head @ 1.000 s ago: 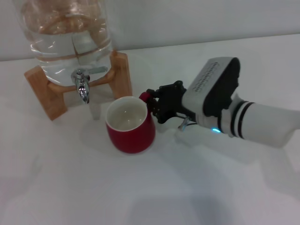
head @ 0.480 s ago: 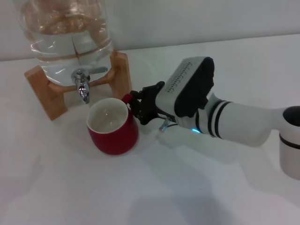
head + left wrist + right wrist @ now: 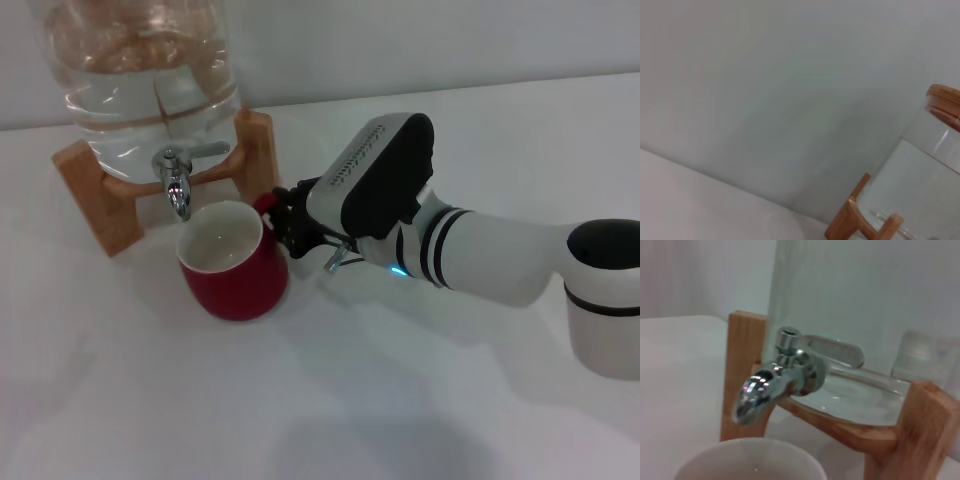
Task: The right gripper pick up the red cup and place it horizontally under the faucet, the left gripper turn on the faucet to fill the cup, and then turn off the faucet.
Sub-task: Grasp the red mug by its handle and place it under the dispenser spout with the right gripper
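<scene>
Head view: my right claw (image 3: 281, 222) is clamped on the red cup (image 3: 234, 264) by its handle, beside the faucet (image 3: 175, 182).

The cup stands upright on the white bench (image 3: 330, 400), its cream-white mouth open upward, its rim just below and slightly to the right of the chrome spout. My black fingers close around the small red loop handle on the cup's right side, and the white banded arm reaches in from the right. The faucet sits on a clear glass water jar (image 3: 140, 70) in a wooden stand (image 3: 255, 160), its flat lever pointing right. From my right wrist the spout (image 3: 762, 390) hangs above the cup's pale rim (image 3: 750, 460). My left claw is out of sight; its wrist camera sees only wall, bench, jar (image 3: 925, 180) and stand (image 3: 860, 220).
</scene>
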Controlling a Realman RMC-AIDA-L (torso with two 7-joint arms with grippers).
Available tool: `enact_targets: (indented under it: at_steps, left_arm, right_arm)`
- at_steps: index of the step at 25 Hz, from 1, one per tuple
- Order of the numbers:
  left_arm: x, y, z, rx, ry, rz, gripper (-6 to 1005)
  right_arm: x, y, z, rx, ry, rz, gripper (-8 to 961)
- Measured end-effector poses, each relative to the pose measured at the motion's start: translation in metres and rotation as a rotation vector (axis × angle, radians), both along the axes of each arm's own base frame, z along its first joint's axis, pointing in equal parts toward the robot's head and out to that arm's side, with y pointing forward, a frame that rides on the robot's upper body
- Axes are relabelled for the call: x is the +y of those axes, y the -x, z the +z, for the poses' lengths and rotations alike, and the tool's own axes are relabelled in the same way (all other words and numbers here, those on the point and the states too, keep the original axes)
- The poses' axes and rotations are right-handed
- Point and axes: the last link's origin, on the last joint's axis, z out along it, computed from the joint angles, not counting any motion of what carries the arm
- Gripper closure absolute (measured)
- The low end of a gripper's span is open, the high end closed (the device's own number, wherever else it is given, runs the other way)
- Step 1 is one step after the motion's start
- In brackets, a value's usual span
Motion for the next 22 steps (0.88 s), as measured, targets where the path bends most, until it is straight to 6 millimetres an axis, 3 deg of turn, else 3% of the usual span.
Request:
enact_targets:
  at_steps: [9, 22]
  left_arm:
    - [0.002, -0.002, -0.001, -0.004, 0.003, -0.006, 110]
    - [0.002, -0.002, 0.0, -0.007, -0.005, -0.006, 110]
  right_arm:
    - [0.011, 0.002, -0.004, -0.025, -0.029, -0.047, 835]
    - [0.01, 0.011, -0.011, -0.026, 0.0, -0.028, 835]
